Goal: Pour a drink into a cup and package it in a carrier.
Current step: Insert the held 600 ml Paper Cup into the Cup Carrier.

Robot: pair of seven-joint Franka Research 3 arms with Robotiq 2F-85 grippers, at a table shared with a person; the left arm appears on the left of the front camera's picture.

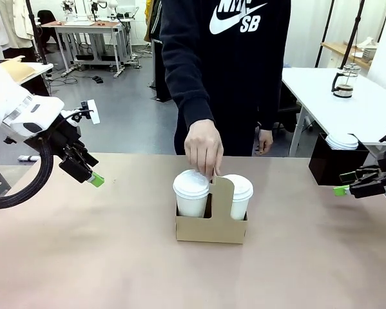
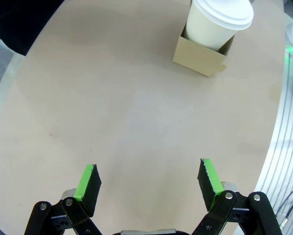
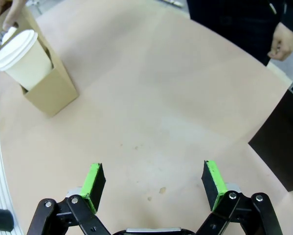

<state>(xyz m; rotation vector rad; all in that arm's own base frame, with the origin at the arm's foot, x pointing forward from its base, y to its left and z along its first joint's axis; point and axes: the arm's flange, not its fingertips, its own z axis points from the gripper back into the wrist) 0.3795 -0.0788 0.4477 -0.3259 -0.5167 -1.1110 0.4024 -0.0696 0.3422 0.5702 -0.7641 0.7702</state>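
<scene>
The left gripper (image 2: 147, 182) is held with jaws wide apart and nothing between them, over bare table (image 1: 83, 257) at the robot's left. The right gripper (image 3: 152, 185) is likewise spread and unloaded, raised just beside a black box (image 1: 334, 161) at the right edge. Both are kept well apart from the carrier (image 1: 212, 222), presumably to leave the person room. The carrier is set at the table's middle with two lidded cups (image 1: 191, 192) seated in it. The person's hand (image 1: 203, 148) is lowered onto its handle, probably gripping it. A glass jug (image 1: 344, 80), apparently holding the drink, is parked on a far table.
</scene>
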